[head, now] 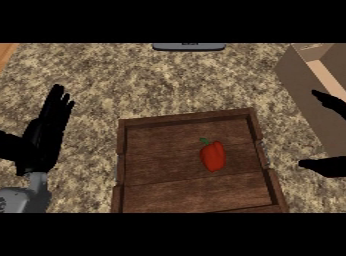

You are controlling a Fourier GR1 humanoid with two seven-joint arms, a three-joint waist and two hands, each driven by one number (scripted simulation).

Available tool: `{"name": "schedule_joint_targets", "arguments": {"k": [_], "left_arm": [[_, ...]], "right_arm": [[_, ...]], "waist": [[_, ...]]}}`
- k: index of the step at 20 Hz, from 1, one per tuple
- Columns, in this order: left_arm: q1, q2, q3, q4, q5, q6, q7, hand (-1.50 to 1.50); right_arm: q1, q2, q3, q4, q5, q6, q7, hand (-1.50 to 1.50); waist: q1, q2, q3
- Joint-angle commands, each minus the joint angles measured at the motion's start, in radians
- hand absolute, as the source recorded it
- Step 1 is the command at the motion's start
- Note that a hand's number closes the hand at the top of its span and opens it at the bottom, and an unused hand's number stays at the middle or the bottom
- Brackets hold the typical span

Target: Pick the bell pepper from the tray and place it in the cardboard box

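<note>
A speckled granite counter (168, 85) holds a dark wooden tray (194, 192). On its floor, right of centre, lies a glossy red bell pepper (213, 156) with a green stem. A brown cardboard box (327, 87) stands at right. The left hand (44, 135) rests wide; the right hand (338, 130) is spread beside the box.

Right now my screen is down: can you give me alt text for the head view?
A red bell pepper lies inside a wooden tray on a speckled stone counter, untouched. An open cardboard box stands at the upper right. The left hand rests open at left, and the right hand is open at the right edge, in front of the box.
</note>
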Motion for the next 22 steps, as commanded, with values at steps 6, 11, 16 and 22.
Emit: {"name": "schedule_joint_targets", "arguments": {"k": [6, 11, 16, 22], "left_arm": [[0.007, -0.037, -0.012, -0.045, -0.031, 0.028, 0.023, 0.00], [0.007, -0.042, 0.007, -0.044, -0.042, -0.004, 0.052, 0.00], [-0.040, -0.065, 0.012, -0.033, -0.055, 0.001, 0.081, 0.00], [0.021, -0.057, 0.059, -0.072, -0.068, -0.048, 0.064, 0.00]], "right_arm": [[-0.114, -0.077, 0.053, -0.269, -0.158, 0.270, 0.481, -1.50], [-0.146, 0.105, 0.119, -0.351, -0.087, 0.213, 0.591, -1.50], [-0.211, 0.215, 0.234, -0.362, 0.018, 0.193, 0.736, -1.50], [-0.291, 0.304, 0.179, -0.225, 0.043, 0.288, 0.789, -1.50]], "waist": [[0.003, 0.004, 0.002], [0.004, 0.005, 0.003], [0.004, 0.005, 0.003], [0.008, 0.006, 0.003]]}}
